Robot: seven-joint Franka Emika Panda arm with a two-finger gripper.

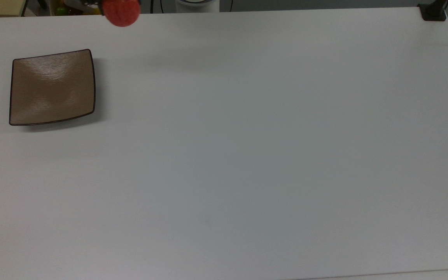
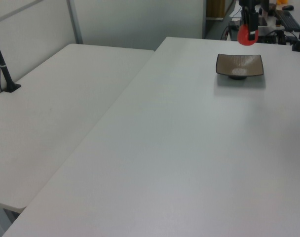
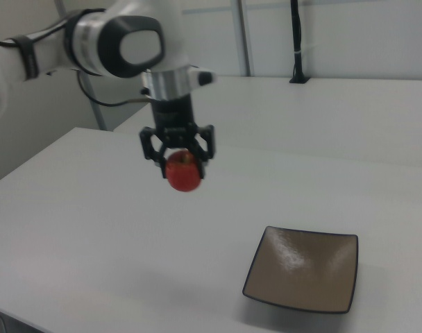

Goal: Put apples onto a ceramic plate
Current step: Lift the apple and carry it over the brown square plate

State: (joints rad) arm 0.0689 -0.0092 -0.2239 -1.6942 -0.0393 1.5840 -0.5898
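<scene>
The red apple [image 3: 184, 172] hangs high above the white table with my gripper [image 3: 178, 157] shut on it, fingers pointing down. In the top view the apple [image 1: 121, 12] is at the top edge, up and to the right of the square tan-brown ceramic plate [image 1: 51, 87]. In the left view the apple [image 2: 247, 35] hangs above the plate [image 2: 239, 65], held by my gripper [image 2: 249, 25]. In the right view the plate [image 3: 305, 268] lies lower right of the apple, with nothing on it.
A black post base [image 1: 433, 11] stands at the table's far right corner in the top view. A second white table [image 2: 51, 113] adjoins on the left view's left, with a black stand [image 2: 7, 79] on it.
</scene>
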